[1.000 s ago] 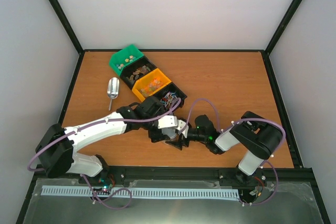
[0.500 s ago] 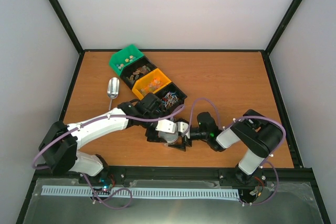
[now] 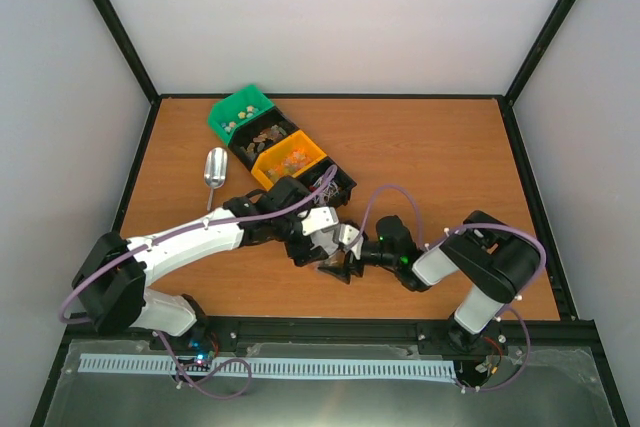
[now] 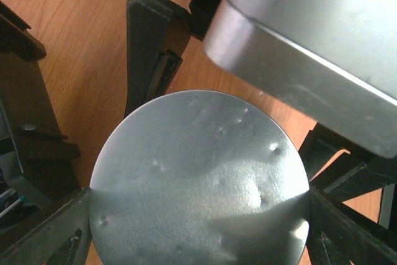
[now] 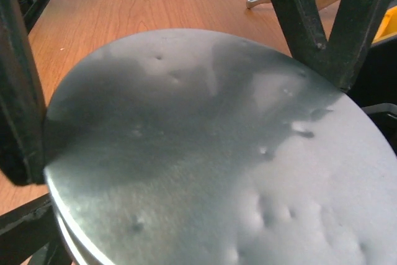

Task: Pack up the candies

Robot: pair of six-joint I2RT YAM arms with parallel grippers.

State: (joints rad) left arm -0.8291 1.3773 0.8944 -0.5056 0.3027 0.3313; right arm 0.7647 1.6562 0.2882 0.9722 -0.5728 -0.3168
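Four small plastic bins sit in a touching diagonal row at the rear left of the brown wooden table: a green bin, a black bin, an orange-yellow bin and a second black bin. We find the tiny wrapped candies sorted inside them. Pale ones lie in the green bin, brownish-gold in the first black one, orange-yellow in the third and red-blue-white in the last.

A small silver metal scoop lies on the wood left of the row, apart from it, with its handle pointing toward the arms.

Both arms reach inward and meet just in front of the second black bin. In the left wrist view we see the left gripper clamped across a round silver metal lid. Its two black fingers press on opposite edges of the disc, so the jaws stand wide but filled.

The right gripper comes at the same lid from the other side with its jaws spread wide. We cannot tell whether its fingers touch the rim. In the right wrist view the lid fills nearly the whole picture, its face pitted with small dents, and the scoop's handle shows beyond it at the top.
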